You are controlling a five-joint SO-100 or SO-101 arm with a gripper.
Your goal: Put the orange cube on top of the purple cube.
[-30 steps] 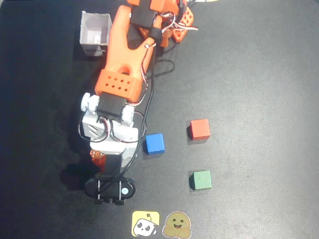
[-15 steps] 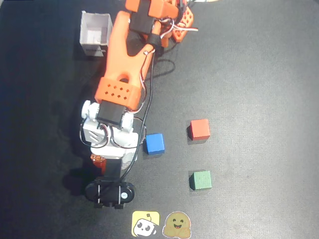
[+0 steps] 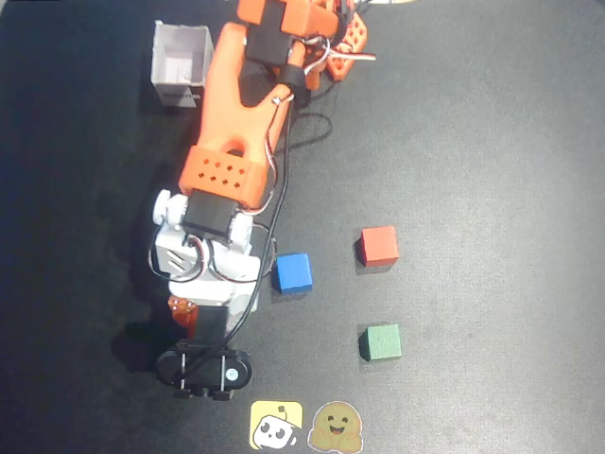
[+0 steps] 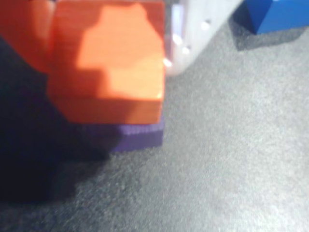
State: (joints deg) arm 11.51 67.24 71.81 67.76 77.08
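In the wrist view the orange cube [image 4: 108, 67] fills the upper left, clamped between an orange finger [image 4: 26, 38] on its left and a white finger [image 4: 190, 29] on its right. My gripper [image 4: 108, 43] is shut on it. Directly beneath it, a strip of the purple cube [image 4: 137, 136] shows; the orange cube's lower edge meets the purple top, and whether they touch is unclear. In the overhead view the arm covers both cubes, and only an orange bit of the gripper [image 3: 183, 310] shows below the white wrist.
A blue cube [image 3: 293, 271] lies just right of the wrist, seen also in the wrist view as the blue cube [image 4: 277, 14]. An orange-red cube [image 3: 378, 245] and a green cube [image 3: 382, 341] sit farther right. A white box [image 3: 180, 64] stands at the upper left. Two stickers [image 3: 276, 426] lie at the bottom edge.
In the overhead view the wrist and its black camera have shifted slightly down and left. The loose cubes have not moved.
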